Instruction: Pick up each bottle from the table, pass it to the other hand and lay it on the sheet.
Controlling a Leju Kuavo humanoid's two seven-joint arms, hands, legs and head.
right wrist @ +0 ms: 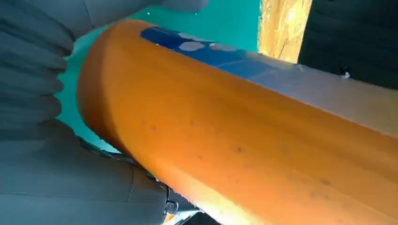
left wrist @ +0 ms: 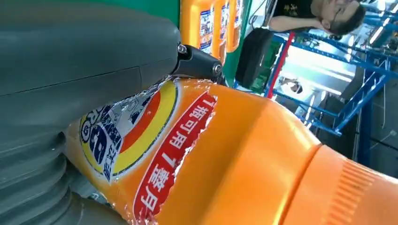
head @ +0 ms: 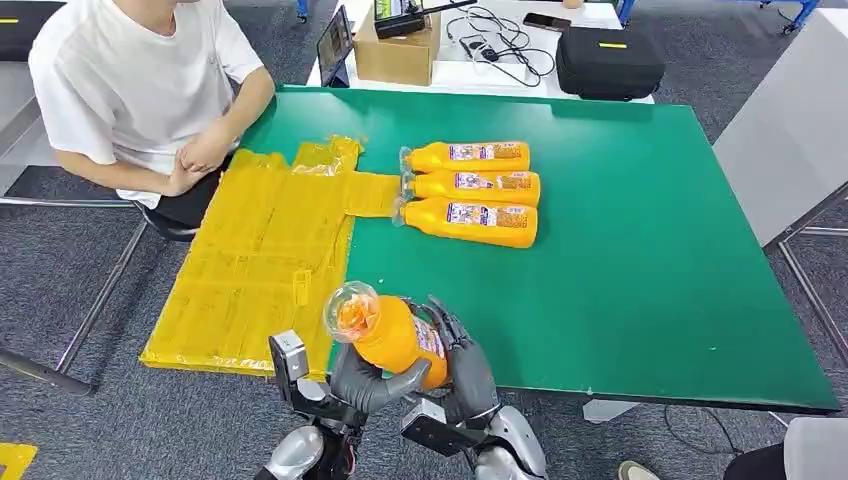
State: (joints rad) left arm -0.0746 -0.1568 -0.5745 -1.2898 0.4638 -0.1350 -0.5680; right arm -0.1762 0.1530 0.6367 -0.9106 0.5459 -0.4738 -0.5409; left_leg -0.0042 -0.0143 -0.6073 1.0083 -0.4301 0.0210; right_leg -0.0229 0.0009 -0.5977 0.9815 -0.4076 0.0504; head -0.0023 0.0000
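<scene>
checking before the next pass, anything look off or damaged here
The crinkled yellow plastic sheet overhangs the green table's left edge. The held orange bottle's label has a ragged, torn-looking edge. No spills.

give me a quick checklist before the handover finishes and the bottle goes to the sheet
1. Left hand on the held bottle: ok.
2. Right hand also on it: ok.
3. Left grip firm enough for the right to let go: cannot tell.
4. Bare yellow sheet to lay it on: ok.
5. Person's hands off the sheet: ok, clasped beside it.
6. Three bottles remaining on the table: ok.
</scene>
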